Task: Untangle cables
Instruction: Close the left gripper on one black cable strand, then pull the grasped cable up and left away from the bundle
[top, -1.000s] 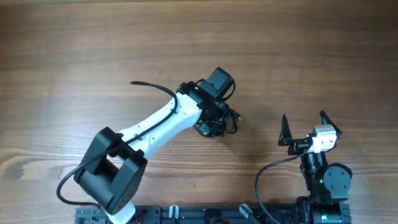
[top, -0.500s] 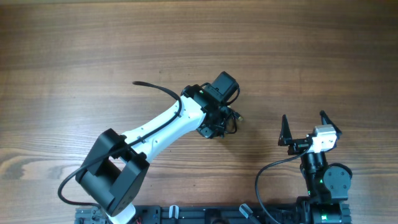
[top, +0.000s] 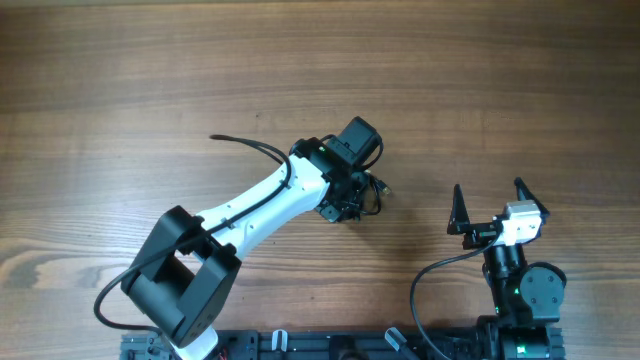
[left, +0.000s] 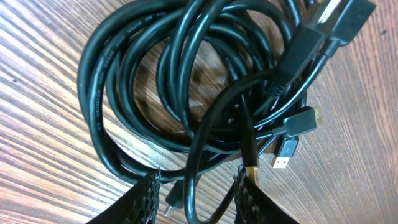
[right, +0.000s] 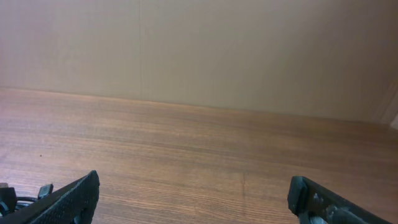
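Observation:
The cables (top: 370, 196) lie as one fist-sized knot of thin black cords on the wooden table, right of centre. In the left wrist view the cables (left: 186, 81) fill the frame as coiled loops, with plug ends at the right, one with a gold tip. My left gripper (top: 346, 198) is down over the knot. Its fingers (left: 196, 190) are apart, with one cord strand passing loosely between them. My right gripper (top: 488, 192) is open and empty near the front right, apart from the knot. It also shows in the right wrist view (right: 193, 202), with a bit of the knot (right: 25, 198) at the lower left.
A thicker black wire (top: 245, 143) runs along the left arm and sticks out to the left. Another black wire (top: 425, 280) loops beside the right arm's base. The arm bases stand along the table's front edge (top: 330, 345).
The left arm has shifted very slightly over the knot, then held. The right arm has not moved.

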